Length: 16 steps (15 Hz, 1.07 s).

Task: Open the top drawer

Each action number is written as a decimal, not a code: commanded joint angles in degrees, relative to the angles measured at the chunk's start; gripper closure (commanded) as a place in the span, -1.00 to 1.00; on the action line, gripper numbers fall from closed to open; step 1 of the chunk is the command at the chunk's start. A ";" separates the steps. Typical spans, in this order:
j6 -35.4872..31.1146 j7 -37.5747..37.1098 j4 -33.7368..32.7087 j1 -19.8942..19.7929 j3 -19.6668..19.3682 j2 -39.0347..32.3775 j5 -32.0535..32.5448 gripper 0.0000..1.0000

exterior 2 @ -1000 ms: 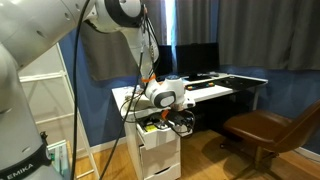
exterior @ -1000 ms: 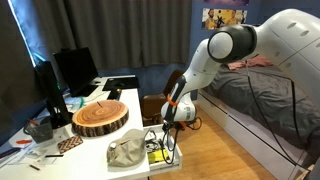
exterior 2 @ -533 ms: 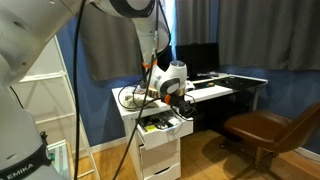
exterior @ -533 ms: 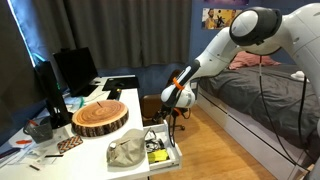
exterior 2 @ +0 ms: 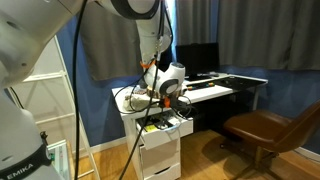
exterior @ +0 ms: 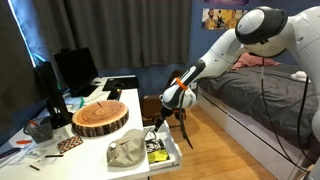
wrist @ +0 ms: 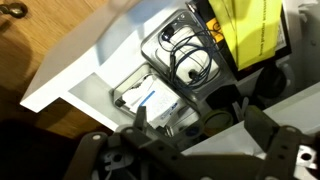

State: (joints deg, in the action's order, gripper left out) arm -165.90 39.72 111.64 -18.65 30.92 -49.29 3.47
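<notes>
The top drawer (exterior: 163,150) of the white desk stands pulled out, with cluttered small items and yellow-green bits inside. It shows in both exterior views (exterior 2: 167,127). In the wrist view its white front (wrist: 80,65) lies at left, with cables, papers and a yellow item inside. My gripper (exterior: 172,100) hangs above the drawer, apart from it. It also shows in an exterior view (exterior 2: 166,93). In the wrist view the gripper (wrist: 197,128) is open, its fingers (wrist: 140,115) spread with nothing between them.
A thick wooden slab (exterior: 100,117), a beige cap (exterior: 125,152) and a monitor (exterior: 75,68) are on the desk. A brown chair (exterior 2: 265,128) stands beside the desk. A bed (exterior: 265,105) lies behind the arm. Lower drawers (exterior 2: 160,157) are shut.
My gripper has lifted up from the drawer's front and now hangs above it. The drawer stays pulled out.
</notes>
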 commanded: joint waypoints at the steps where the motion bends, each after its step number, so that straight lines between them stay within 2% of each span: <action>1: -0.12 1.21 -0.22 0.45 -0.32 -0.32 -0.36 -1.00; 2: -0.19 1.75 -0.22 0.43 -0.33 -0.48 -0.27 -1.00; 5: 0.94 2.40 0.66 5.65 -6.31 1.04 3.47 -1.00; 9: 0.70 3.34 0.71 11.00 -11.67 1.27 7.40 -1.00; 14: -1.44 4.89 1.13 16.47 -17.30 1.33 13.22 -1.00; 16: -0.56 5.74 1.38 17.22 -18.36 1.37 14.86 -1.00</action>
State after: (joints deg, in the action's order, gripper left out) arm -166.42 44.39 111.68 -3.49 15.18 -49.23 15.18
